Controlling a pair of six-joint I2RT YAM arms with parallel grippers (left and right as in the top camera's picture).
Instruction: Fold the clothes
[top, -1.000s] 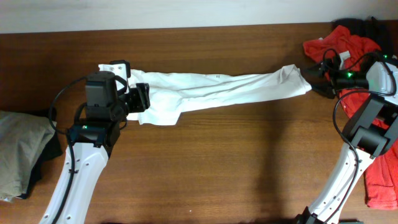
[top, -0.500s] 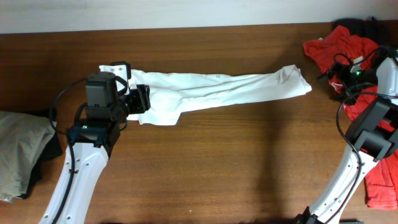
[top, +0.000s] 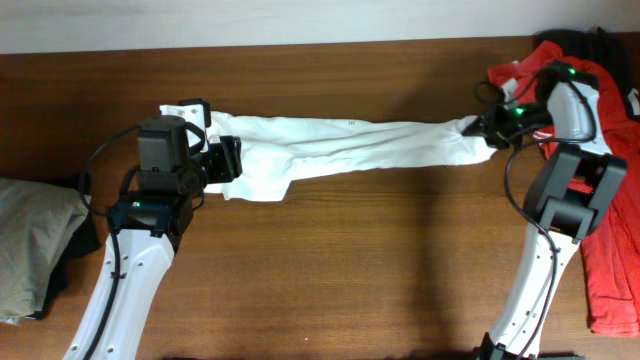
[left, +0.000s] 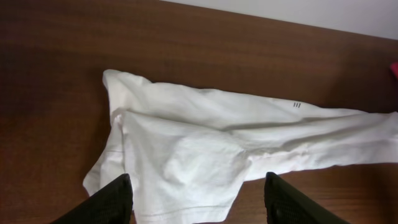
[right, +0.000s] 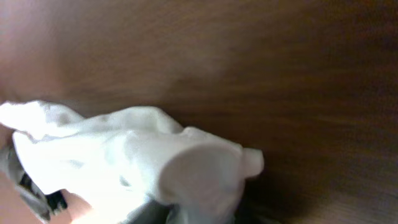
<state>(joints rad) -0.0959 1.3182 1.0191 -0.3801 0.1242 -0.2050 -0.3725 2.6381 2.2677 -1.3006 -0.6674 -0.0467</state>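
Overhead, a white T-shirt lies stretched into a long, narrow band across the far half of a dark wooden table, running from left to right. The left arm rises from the near left edge, its black wrist bent so the left hand points rightward over the wider left end of the T-shirt. In the left wrist view its two dark fingers stand wide apart at the bottom of the frame, gripping nothing, with the rumpled, layered cloth lying flat on the table between and beyond them. The right arm climbs from the near right edge, bends at the elbow, and turns its wrist back to the left, so the right hand meets the right end of the T-shirt, where the cloth ends in a broad, blunt edge. The blurred right wrist view shows white fabric bunched up close to the camera above the table; the hand appears closed on it, though its fingers are hidden. A red garment lies behind that arm, and a grey-beige garment sits at the left edge.
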